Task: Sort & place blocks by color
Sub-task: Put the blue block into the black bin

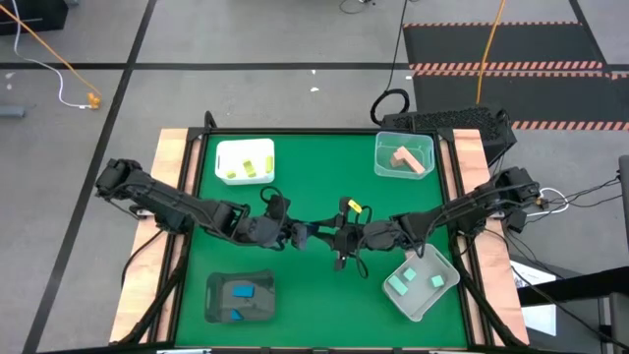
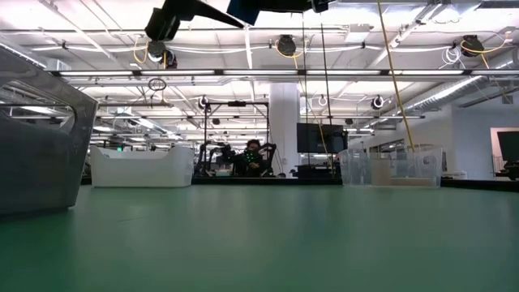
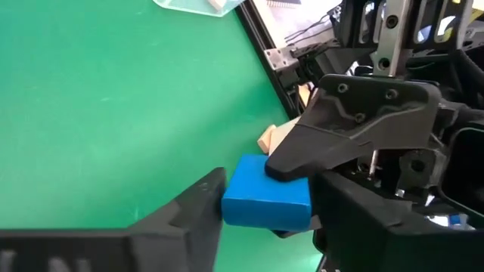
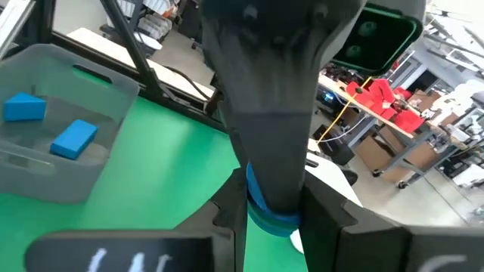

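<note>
Both tools meet above the table's centre, gripping one blue block [image 3: 266, 200] between them: a smooth, matte piece with a curved side and crisp edges. Left tool [image 3: 261, 204] clamps it from the sides; right tool [image 4: 271, 208] is also clenched on it, its dark plastic finger [image 3: 355, 121] pressing the top face. Green felt-like table [image 1: 305, 167]. White tray [image 1: 245, 160], far-left corner, holds lime blocks [image 1: 246, 166]. Clear tray [image 1: 404, 155], far-right corner, holds salmon blocks [image 1: 410, 160]. Dark tray [image 1: 241, 297], near-left, holds blue blocks [image 1: 242, 291]; clear tray [image 1: 421, 282], near-right, mint blocks [image 1: 418, 283].
</note>
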Motion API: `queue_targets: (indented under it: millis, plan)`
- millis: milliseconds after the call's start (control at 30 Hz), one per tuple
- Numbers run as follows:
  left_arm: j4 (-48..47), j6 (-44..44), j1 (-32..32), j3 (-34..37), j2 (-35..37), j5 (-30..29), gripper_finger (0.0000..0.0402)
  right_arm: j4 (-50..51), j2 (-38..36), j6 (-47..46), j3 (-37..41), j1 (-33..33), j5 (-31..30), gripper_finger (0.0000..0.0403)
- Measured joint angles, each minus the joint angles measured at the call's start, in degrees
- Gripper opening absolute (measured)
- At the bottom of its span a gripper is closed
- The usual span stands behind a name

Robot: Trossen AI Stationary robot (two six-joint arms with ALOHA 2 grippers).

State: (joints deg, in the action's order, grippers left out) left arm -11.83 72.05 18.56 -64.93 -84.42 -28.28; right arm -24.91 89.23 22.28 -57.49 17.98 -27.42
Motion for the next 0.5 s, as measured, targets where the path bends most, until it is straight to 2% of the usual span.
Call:
queue_targets:
  millis: [133,267,500]
  plan:
    - [-0.1,-0.4,-0.2,0.0,0.1,-0.1,0.0133,-0.4,0.0,0.9,0.0,0.0,0.0,0.0071]
    - [-0.1,-0.3,-0.2,0.0,0.1,-0.1,0.0134,-0.4,0.0,-0.6,0.0,0.1,0.0,0.009]
    - [-0.1,-0.6,-0.2,0.0,0.0,-0.2,0.0134,-0.8,0.0,-14.0,0.0,0.2,0.6,0.014]
